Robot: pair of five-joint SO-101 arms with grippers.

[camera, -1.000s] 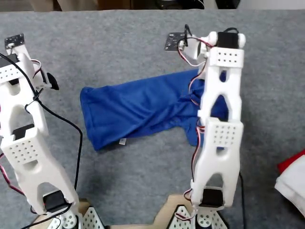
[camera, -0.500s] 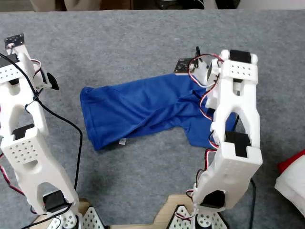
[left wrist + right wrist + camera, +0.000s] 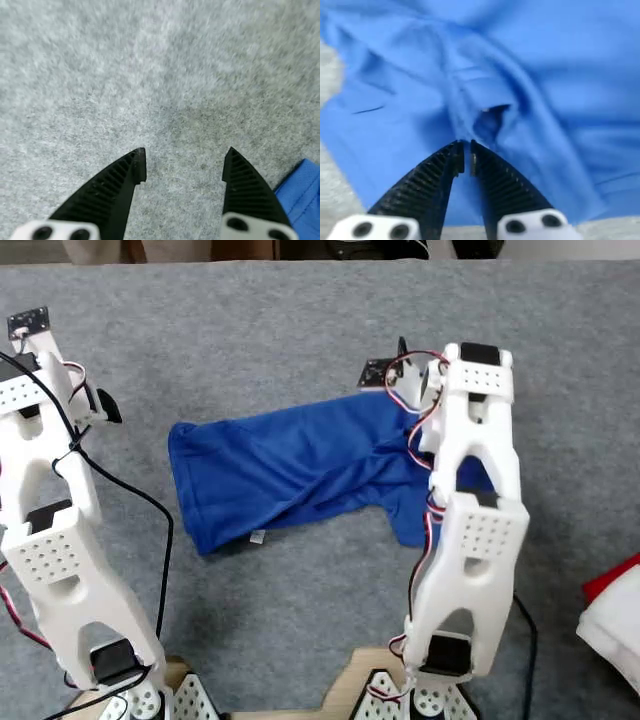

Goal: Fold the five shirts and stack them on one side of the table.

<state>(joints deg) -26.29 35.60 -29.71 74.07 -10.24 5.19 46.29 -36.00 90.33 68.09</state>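
A: High view, quick. Where's the shirt?
B: Blue shirt (image 3: pixel 290 470) lies mid-worktop (image 3: pixel 250 320), rumpled but already folded in half lengthwise. The right arm stands over its right end and the left arm is off to the left, apart from the cloth. White and red cloth (image 3: pixel 615 610) sits at the right edge.

A: Left wrist view?
B: Left claw (image 3: pixel 185 160) is spread wide over bare grey worktop and holds nothing. A corner of the blue shirt (image 3: pixel 302 187) is just beside one finger.

A: Right wrist view?
B: Right claw (image 3: pixel 466 150) is drawn nearly together, down at the shirt's collar folds (image 3: pixel 490 112). I can't tell whether any cloth is pinched.

A: Step?
B: I'd say it's past the first fold on this shirt, with stacking far off.

A: Next move?
B: Probably a sure pinch on an edge layer, not the bunched collar. The left claw should take the far end so the cloth lifts evenly.
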